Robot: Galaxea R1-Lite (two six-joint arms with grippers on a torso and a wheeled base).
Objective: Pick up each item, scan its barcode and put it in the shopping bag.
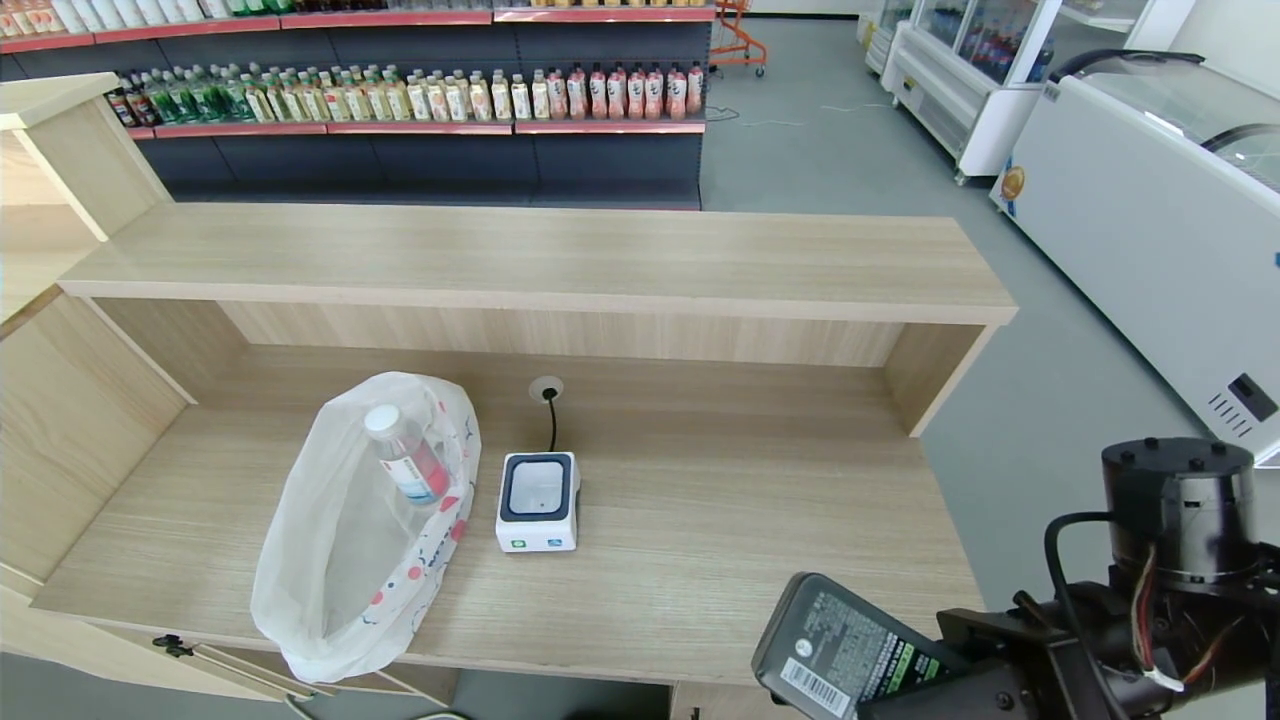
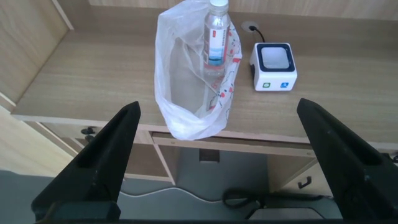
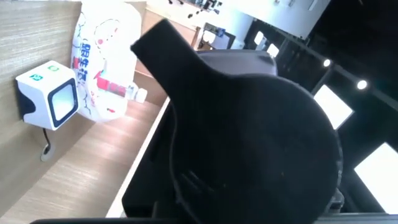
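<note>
A white plastic shopping bag (image 1: 350,540) lies open on the left of the wooden counter, with a clear bottle (image 1: 405,455) with a red and blue label inside it. A white barcode scanner (image 1: 538,500) stands just right of the bag, window facing up. My right gripper (image 1: 930,670) is off the counter's front right corner, shut on a dark grey package (image 1: 850,645) whose barcode label faces up. That package (image 3: 249,137) blocks most of the right wrist view. My left gripper (image 2: 217,165) hangs open in front of the counter's edge, facing the bag (image 2: 186,81) and scanner (image 2: 273,59).
A raised shelf (image 1: 540,260) runs along the back of the counter, with side walls at both ends. The scanner's cable (image 1: 551,420) leads to a hole behind it. Bare counter top (image 1: 750,500) lies right of the scanner. Chest freezers (image 1: 1150,200) stand on the right.
</note>
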